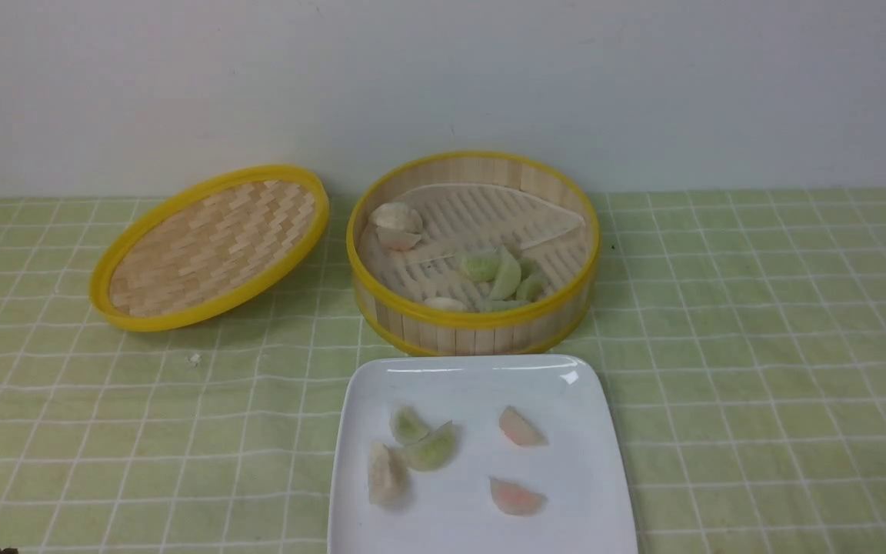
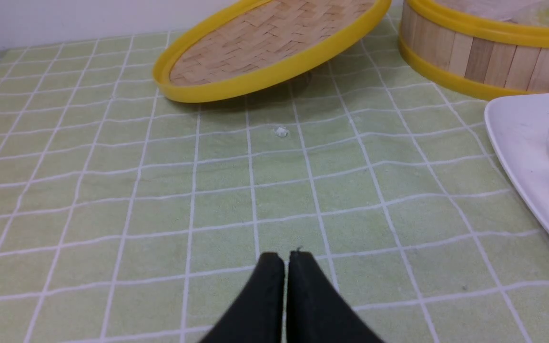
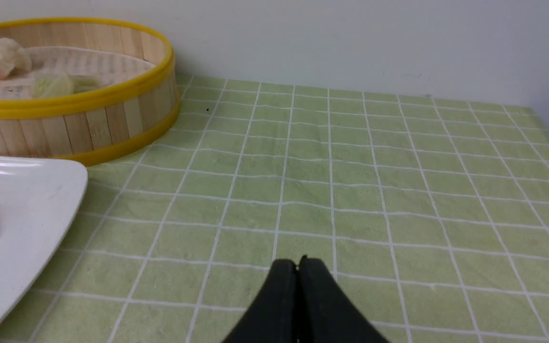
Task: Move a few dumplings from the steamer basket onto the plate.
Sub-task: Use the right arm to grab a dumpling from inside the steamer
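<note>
When looking across the green, white-gridded tablecloth (image 1: 720,346), find the round bamboo steamer basket (image 1: 474,341) at far centre, with slatted walls, yellow rims and a perforated white liner (image 1: 481,208). Holds a cluster of pale green dumplings (image 1: 506,275) toward the near right, plus a whitish dumpling (image 1: 445,304) by the near rim. Contains also, at the left, a rounded whitish dumpling (image 1: 397,215) and a pinkish one (image 1: 398,239) together.

Just on the near side of the basket, see the glossy white square plate (image 1: 443,531), cut off by the near edge of view. Bears on its left half two pale green dumplings (image 1: 429,448) touching, beside a whitish-pink dumpling (image 1: 385,473); on its right half, two pinkish-orange dumplings (image 1: 517,496), well apart from each other.

Left of the basket, note the shallow woven lid (image 1: 212,246), yellow-rimmed and tilted, with a small white scrap (image 1: 194,359) on the cloth nearby.

In the left wrist view, notice the left gripper (image 2: 286,259) narrowed to a sliver, gripping nothing. Likewise, find the right gripper (image 3: 296,267) closed, gripping nothing, above the bare cloth right of the plate.
</note>
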Tool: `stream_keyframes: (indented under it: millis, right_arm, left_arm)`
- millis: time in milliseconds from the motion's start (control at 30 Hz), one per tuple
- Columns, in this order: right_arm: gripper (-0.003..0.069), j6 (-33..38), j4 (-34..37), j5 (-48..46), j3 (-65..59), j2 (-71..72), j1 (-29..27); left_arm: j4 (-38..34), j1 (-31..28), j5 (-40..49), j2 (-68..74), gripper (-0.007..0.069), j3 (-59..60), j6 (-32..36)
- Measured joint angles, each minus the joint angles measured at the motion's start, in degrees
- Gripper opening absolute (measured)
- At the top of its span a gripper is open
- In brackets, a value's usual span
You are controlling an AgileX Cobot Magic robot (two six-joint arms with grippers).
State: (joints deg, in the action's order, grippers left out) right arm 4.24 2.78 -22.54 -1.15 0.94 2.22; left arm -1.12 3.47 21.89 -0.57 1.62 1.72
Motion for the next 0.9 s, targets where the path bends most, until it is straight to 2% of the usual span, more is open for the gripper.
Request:
stream_keyframes:
  millis: [533,700,800,900]
  right_arm:
    - [-0.0015,0.4,-0.3,2.0,-0.3,0.0,0.0]
    - [-0.0015,-4.2,10.9,13.4,-0.5,0.0,0.0]
    - [-0.0015,-9.5,23.1,22.5,-0.5,0.0,0.0]
    - [-0.0015,-10.7,30.3,27.7,-0.5,0.0,0.0]
  left_arm:
    - [0.0,0.0,0.0,0.0,-0.0006,0.0,0.0]
    - [0.0,0.0,0.0,0.0,-0.0006,0.0,0.0]
    - [0.0,0.0,0.0,0.0,-0.0006,0.0,0.0]
    - [0.0,0.0,0.0,0.0,-0.0006,0.0,0.0]
